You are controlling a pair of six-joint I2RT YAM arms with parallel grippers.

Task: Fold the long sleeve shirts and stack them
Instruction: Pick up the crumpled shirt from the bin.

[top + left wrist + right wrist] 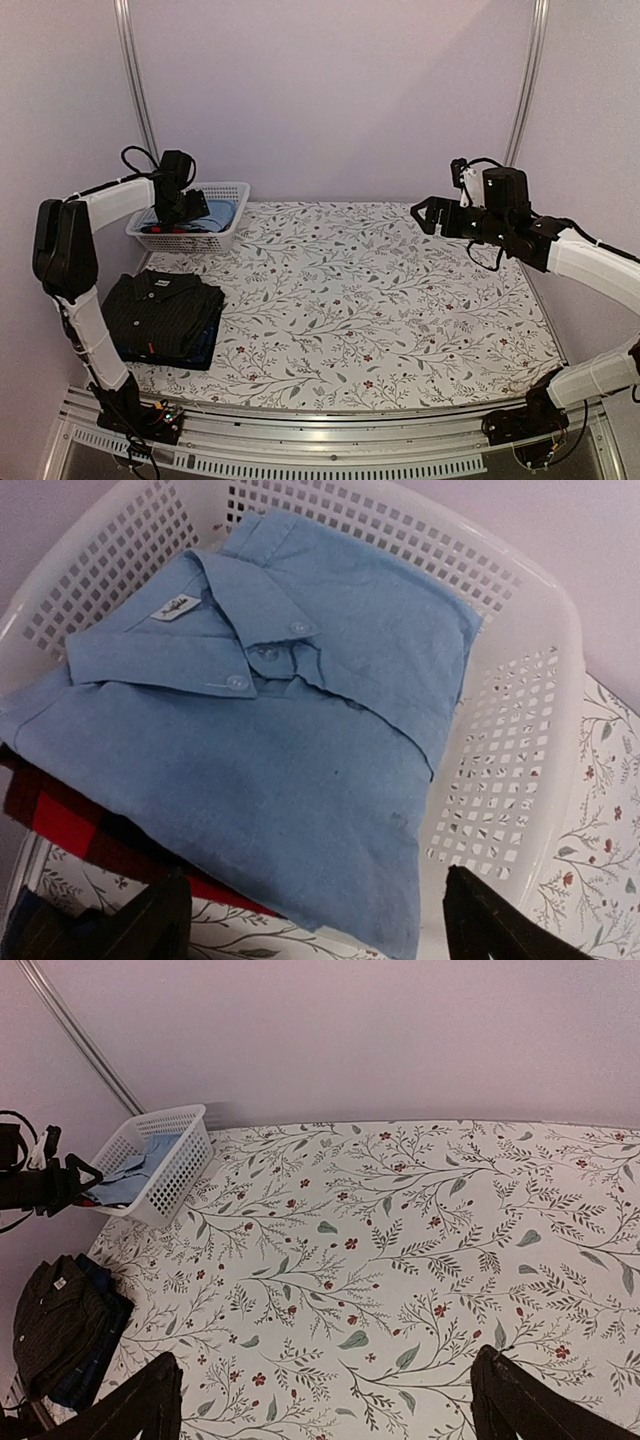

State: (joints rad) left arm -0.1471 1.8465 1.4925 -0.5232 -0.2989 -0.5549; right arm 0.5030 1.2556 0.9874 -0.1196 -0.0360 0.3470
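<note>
L pincer [318, 920], R pincer [325, 1405] spread wide.

At least four shirts [160, 310], one basket [200, 241]

Observe the table [400, 300]: its top carries a floral print. You will find two items directly on it: a white lattice basket [205, 240] at the far left corner, and a folded shirt stack [165, 315] near left, its dark navy shirt [205, 350] lowest.
</note>
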